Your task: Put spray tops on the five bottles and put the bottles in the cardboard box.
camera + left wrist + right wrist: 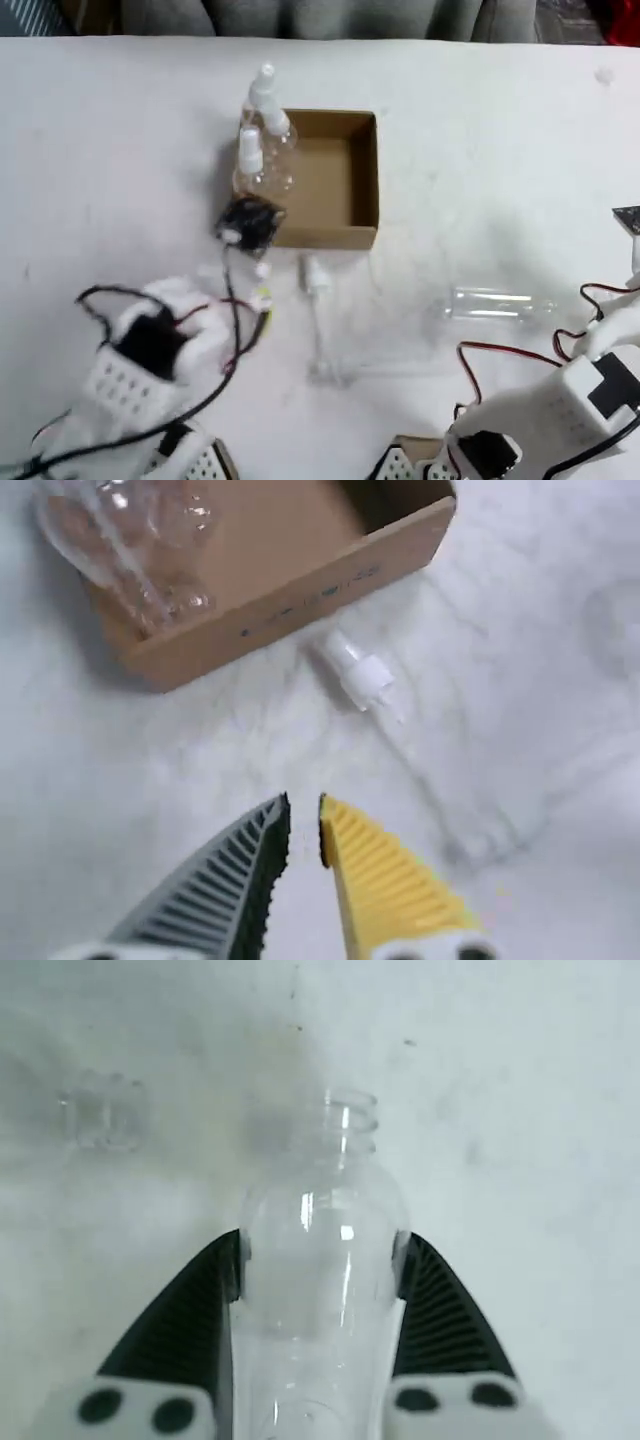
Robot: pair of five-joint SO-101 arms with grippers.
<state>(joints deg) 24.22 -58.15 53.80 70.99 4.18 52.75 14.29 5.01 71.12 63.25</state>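
The cardboard box stands mid-table, and three clear bottles with white spray tops lean in its left end. The same bottles and box appear in the left wrist view. Just before the box lies a loose white spray top with a thin clear tube. My left gripper hovers short of it, fingers nearly together, nothing between them. My right gripper is shut on a topless clear bottle lying on the table, neck pointing away from it.
Another clear bottle lies on the table left of the held bottle. A black part of the left arm hangs over the box's front left corner. Loose arm cables trail over the near table.
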